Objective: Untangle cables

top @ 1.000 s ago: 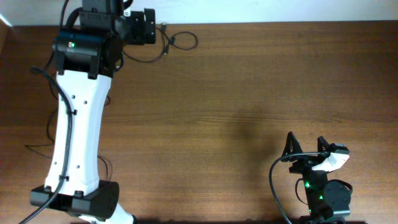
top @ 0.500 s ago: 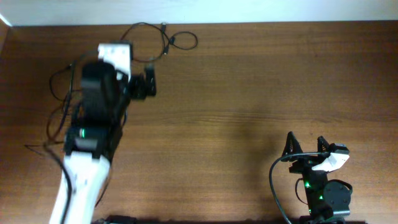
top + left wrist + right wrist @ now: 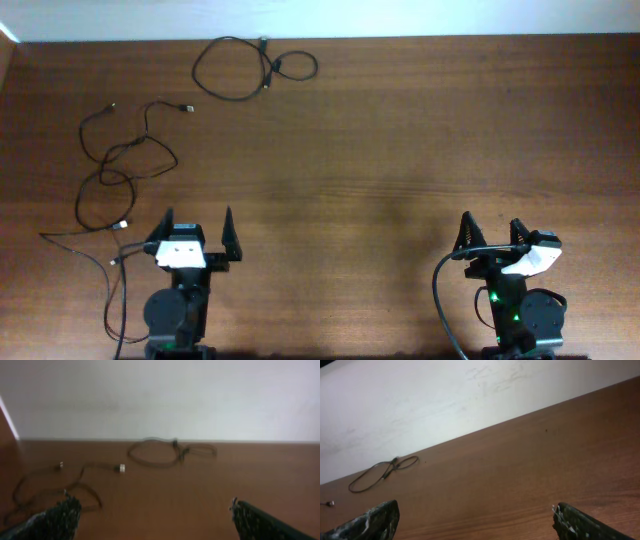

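Observation:
One thin black cable (image 3: pixel 245 70) lies as a loose loop at the table's far edge, left of centre; it also shows in the left wrist view (image 3: pixel 170 452) and the right wrist view (image 3: pixel 382 471). More thin black cables (image 3: pixel 125 165) with silver plug ends lie spread in loose loops at the left side, also in the left wrist view (image 3: pixel 75 480). My left gripper (image 3: pixel 197 222) is open and empty at the front left, near those loops but not touching them. My right gripper (image 3: pixel 492 227) is open and empty at the front right, far from every cable.
The brown wooden table (image 3: pixel 400 150) meets a white wall along its far edge (image 3: pixel 450 38). One cable strand runs down past the left arm's base (image 3: pixel 110 300).
The left arm has pulled back from the far-left loop of cable to the front left. That loop now lies uncovered at the far edge. The right arm has not moved.

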